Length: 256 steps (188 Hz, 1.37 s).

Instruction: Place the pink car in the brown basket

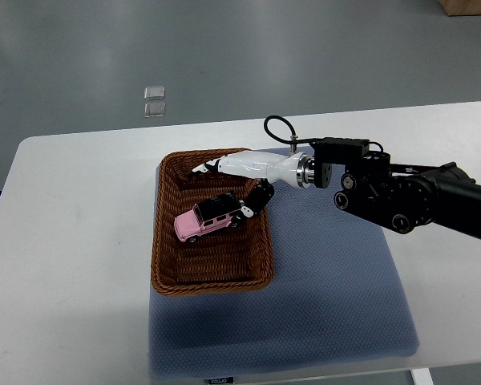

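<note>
The pink car [208, 217], judged light, rigid and smooth-bodied, best pinched across its flanks, is seen inside the brown basket [167, 265] at frame centre, the right hand [242, 178] poised just above its rear, fingers loosened, nothing grasped.

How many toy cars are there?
1. The pink car sits inside the brown basket, under the right hand. None seems hidden.
</note>
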Tool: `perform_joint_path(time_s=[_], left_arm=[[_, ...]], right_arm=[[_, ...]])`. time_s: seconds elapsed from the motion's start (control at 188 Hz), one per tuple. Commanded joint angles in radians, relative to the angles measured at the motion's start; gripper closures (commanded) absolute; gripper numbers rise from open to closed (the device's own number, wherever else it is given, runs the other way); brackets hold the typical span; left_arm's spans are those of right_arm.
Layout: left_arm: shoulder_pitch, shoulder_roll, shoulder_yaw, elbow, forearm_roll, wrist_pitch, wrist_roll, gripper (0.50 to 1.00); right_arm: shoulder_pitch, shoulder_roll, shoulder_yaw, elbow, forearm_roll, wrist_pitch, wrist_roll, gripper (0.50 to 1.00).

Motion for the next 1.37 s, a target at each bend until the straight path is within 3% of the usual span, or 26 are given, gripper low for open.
perform_joint_path(time_s=[0.0, 0.139, 0.357, 0.565, 0.816, 1.36], left_arm=[[0.0, 0.0, 0.0, 0.0, 0.0, 0.0, 0.0, 0.5], [0.0, 0.0, 0.0, 0.0, 0.0, 0.0, 0.0, 0.5], [0.0, 0.0, -0.001, 0.0, 0.0, 0.0, 0.0, 0.5], [0.0, 0.0, -0.001, 0.0, 0.0, 0.0, 0.0, 0.5], [0.0, 0.0, -0.001, 0.0, 0.0, 0.0, 0.0, 0.5], [0.0, 0.0, -0.003, 0.0, 0.0, 0.0, 0.0, 0.5]], right_arm=[[-0.009, -0.005, 0.07, -0.002, 0.069, -0.037, -0.006, 0.587], [-0.044, -0.022, 0.21, -0.008, 0.22, -0.048, -0.021, 0.589], [-0.199, -0.048, 0.503, -0.063, 0.485, -0.077, -0.161, 0.589], [-0.311, -0.108, 0.606, -0.08, 0.772, -0.091, -0.245, 0.589], [-0.353, -0.151, 0.609, -0.075, 1.109, -0.092, -0.252, 0.587], [-0.38, -0.138, 0.609, -0.081, 1.122, -0.085, -0.232, 0.585]])
